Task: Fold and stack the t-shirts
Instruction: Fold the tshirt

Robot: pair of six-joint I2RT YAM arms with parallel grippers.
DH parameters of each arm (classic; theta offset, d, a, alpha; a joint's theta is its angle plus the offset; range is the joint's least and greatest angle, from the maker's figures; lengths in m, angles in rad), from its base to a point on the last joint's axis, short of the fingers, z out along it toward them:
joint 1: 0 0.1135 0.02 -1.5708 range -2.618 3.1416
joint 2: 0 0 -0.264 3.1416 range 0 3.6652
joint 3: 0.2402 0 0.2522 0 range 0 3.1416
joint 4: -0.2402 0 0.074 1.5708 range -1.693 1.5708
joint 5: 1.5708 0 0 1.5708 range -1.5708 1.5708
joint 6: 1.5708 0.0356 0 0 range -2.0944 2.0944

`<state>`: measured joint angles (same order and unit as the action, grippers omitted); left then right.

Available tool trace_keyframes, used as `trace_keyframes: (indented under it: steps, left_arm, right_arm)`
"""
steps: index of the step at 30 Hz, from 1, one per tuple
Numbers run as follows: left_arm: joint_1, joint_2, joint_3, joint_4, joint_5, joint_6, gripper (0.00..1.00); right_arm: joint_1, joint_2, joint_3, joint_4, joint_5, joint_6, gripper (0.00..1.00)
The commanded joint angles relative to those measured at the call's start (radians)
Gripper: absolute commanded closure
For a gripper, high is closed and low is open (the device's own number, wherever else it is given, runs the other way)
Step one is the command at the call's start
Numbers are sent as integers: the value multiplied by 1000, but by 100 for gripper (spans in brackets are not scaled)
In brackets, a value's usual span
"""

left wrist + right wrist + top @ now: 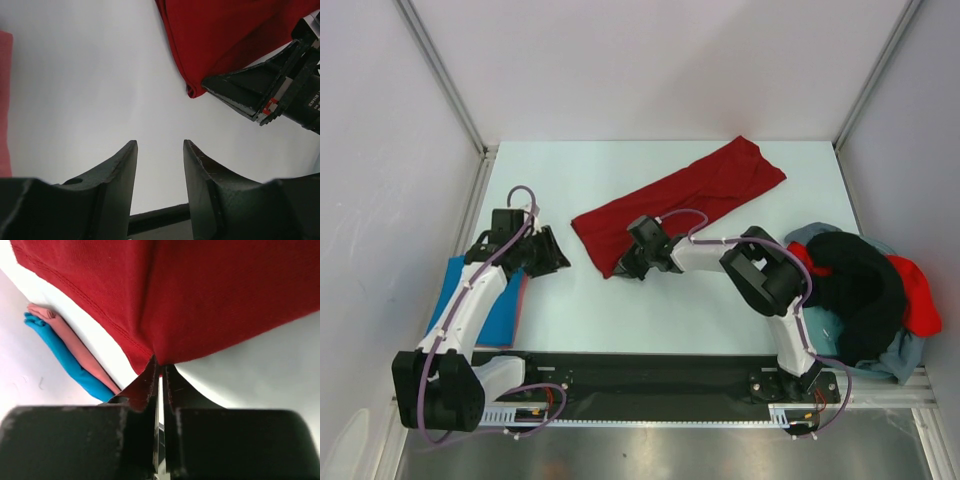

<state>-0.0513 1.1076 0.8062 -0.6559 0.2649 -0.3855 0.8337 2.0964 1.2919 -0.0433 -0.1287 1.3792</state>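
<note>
**Right claw (pixel 160 367) clamped on the near corner of the dark red t-shirt (pixel 690 195)**

Nearest the arm bases, a folded blue t-shirt (pixel 498 318) lies at the left edge of the table (pixel 620 310) under the left arm, with a reddish folded shirt (pixel 75 346) touching it. At the right edge sits a loose heap: a black shirt (pixel 860 285), a brighter red shirt (pixel 922 298) and a pale grey-blue shirt (pixel 905 355).

Further in, the left claw (pixel 160 145) hovers over bare table, jaws apart and holding nothing. Near it, the right claw's tips are pinched together on the dark red t-shirt's near-left corner, by the hem. From there the shirt runs diagonally to the far right, lying flat.

The cloth is light and limp, so it will probably drape and drag rather than keep its shape. Held by one corner, the rest would trail. A second hold on the neighbouring near corner looks best.
</note>
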Motion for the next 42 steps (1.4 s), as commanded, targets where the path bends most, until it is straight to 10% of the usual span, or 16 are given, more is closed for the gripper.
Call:
trace_keyframes:
  steps: [1, 13, 21, 29, 42]
  left_arm:
    - [13, 15, 60, -1, -12, 40, 52]
    - [10, 147, 99, 22, 92, 60, 45]
    - [-114, 323, 88, 59, 194, 74, 46]
    - [-324, 425, 51, 144, 281, 36, 45]
    - [-492, 423, -56, 275, 324, -49, 45]
  right_arm:
    - [-15, 24, 1, -159, -2, -75, 100]
    - [-59, -266, -383, -363, -157, -607, 100]
    - [-153, -670, -782, -464, -197, -609, 100]
    - [-202, -1045, -810, -647, -101, -563, 93]
    - [-262, -1073, -726, -644, -109, -628, 58]
